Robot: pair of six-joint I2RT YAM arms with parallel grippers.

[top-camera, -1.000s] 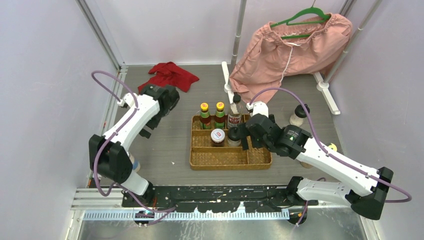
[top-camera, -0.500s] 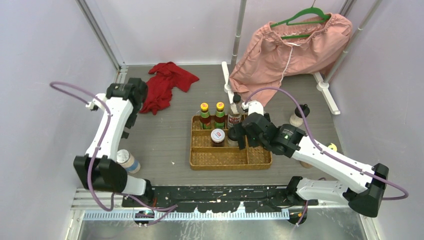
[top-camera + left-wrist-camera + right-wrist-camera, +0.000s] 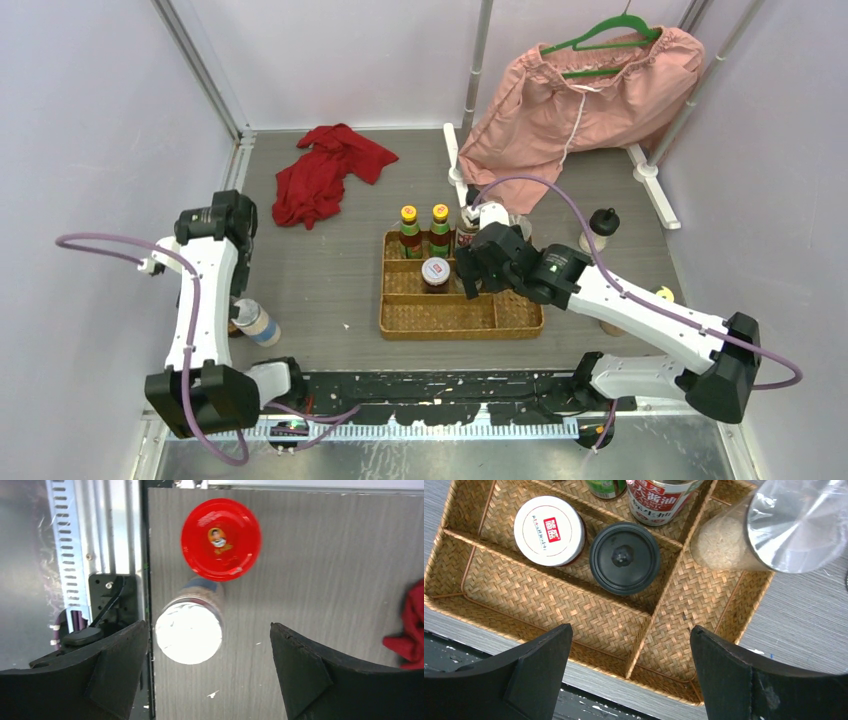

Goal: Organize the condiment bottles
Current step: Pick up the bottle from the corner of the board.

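Observation:
The wicker tray (image 3: 440, 315) holds two yellow-capped sauces (image 3: 408, 230) (image 3: 440, 228), a white-lidded jar (image 3: 435, 272) and a black-lidded jar (image 3: 624, 557). The right wrist view also shows the tray (image 3: 574, 605), the white-lidded jar (image 3: 549, 530), a soy sauce bottle (image 3: 661, 495) and a silver-lidded shaker (image 3: 774, 525) at the right compartment's far end. My right gripper (image 3: 631, 627) hangs open and empty above the tray (image 3: 468, 272). My left gripper (image 3: 208, 625) is open, high above a silver-lidded shaker (image 3: 189, 640) (image 3: 257, 322) and a red-lidded jar (image 3: 221, 539).
A black-capped shaker (image 3: 600, 225) stands right of the tray. A yellow lid (image 3: 665, 294) shows beside the right arm. A red cloth (image 3: 325, 175) lies at the far left. A pink garment (image 3: 580, 100) hangs on a rack at the far right. A metal rail (image 3: 75, 555) borders the silver-lidded shaker and red-lidded jar.
My left arm has swung from beside the tray out to the left near edge, over the silver-lidded shaker and red-lidded jar. My right gripper has shifted slightly left over the tray.

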